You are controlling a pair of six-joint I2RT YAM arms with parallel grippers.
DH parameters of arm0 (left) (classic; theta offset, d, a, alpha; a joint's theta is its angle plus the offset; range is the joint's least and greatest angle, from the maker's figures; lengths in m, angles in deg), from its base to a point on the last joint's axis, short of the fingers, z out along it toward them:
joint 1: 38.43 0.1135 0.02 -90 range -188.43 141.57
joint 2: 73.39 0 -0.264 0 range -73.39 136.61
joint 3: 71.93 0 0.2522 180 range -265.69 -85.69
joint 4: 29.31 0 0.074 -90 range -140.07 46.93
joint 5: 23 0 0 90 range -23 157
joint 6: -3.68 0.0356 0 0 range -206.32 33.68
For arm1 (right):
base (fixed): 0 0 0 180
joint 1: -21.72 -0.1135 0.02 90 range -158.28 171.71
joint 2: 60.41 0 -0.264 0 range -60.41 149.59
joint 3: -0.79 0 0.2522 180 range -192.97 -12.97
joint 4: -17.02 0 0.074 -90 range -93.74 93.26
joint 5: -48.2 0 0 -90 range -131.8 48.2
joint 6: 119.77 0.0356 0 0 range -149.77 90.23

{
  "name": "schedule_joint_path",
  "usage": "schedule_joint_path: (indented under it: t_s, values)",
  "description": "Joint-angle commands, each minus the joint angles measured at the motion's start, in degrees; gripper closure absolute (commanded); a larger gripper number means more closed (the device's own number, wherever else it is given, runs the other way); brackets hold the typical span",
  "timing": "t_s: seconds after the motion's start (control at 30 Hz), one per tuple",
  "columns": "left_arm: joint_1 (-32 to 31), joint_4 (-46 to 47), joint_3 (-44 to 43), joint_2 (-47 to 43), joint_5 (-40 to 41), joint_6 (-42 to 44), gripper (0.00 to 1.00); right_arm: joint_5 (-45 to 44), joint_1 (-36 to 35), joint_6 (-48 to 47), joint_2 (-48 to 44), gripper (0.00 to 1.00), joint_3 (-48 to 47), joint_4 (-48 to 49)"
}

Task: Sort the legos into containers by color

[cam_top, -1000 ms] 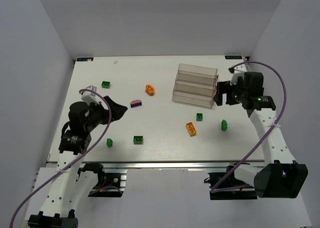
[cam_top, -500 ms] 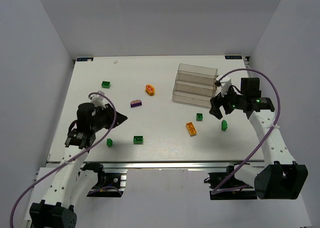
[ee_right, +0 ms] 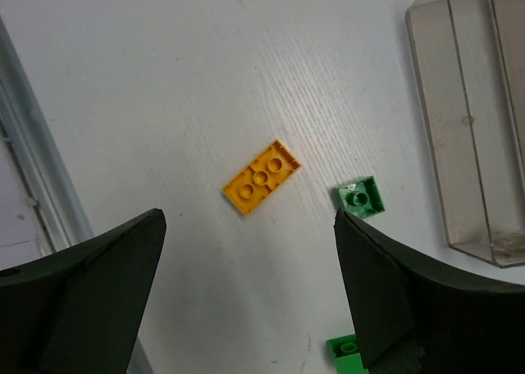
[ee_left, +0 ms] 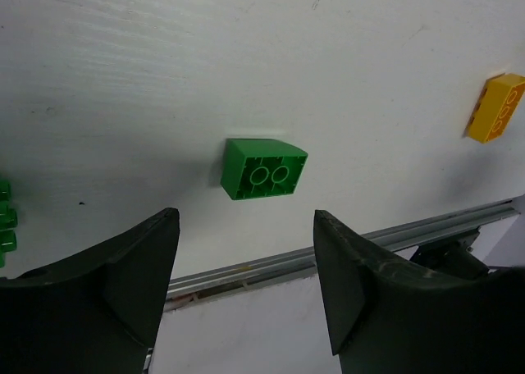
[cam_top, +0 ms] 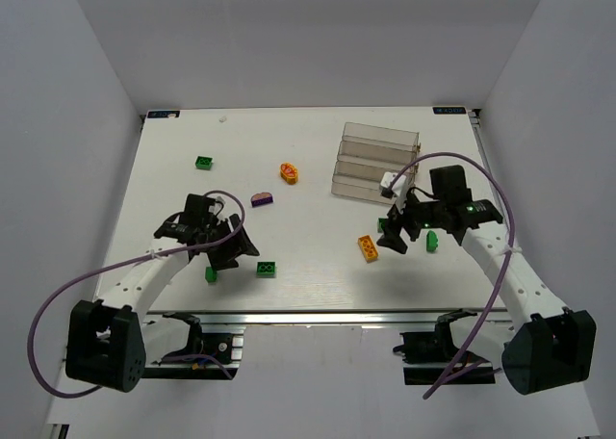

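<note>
Barely started imo: left tool is wide open with nothing in it, hanging over the small green studded plastic brick near the front edge. Right tool is just as open and empty, above the flat orange-yellow brick. The clear stepped plastic troughs look empty, every brick loose on the white surface, plain white walls around

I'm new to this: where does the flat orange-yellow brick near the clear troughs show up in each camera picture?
Top external: the orange-yellow brick lies right of centre, towards the near edge.
Left wrist: at the far right edge, upper part.
Right wrist: near the middle.
Shared landmark: the metal rail along the near edge, seen at the bottom in the left wrist view and at the left in the right wrist view.
</note>
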Motion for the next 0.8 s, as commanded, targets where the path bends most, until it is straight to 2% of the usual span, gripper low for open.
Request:
schedule_joint_path:
  t_s: [0.0,0.1,0.2,0.5,0.77]
  values:
    - [-2.03,-1.37,-3.57,0.65,4.3,-4.33,0.24,-6.41,-2.45,1.65,1.42,0.11,1.05,7.81]
    - [-4.14,-1.98,-4.8,2.32,6.5,-8.55,0.23,-15.64,-3.6,9.44,2.39,0.11,3.6,16.34]
    - [-6.33,-2.34,-6.29,3.9,7.82,-11.9,0.23,-18.57,-3.77,14.65,3.62,0.11,3.96,19.25]
    - [-12.31,-4.79,-10.77,12.34,11.59,-19.8,0.21,-20.33,-3.69,20.38,5.9,0.11,5.36,23.21]
    - [-15.22,-15.51,-17.63,20.42,17.84,-29.29,0.18,-19.98,-3.6,21.79,5.46,0.11,5.89,24.0]
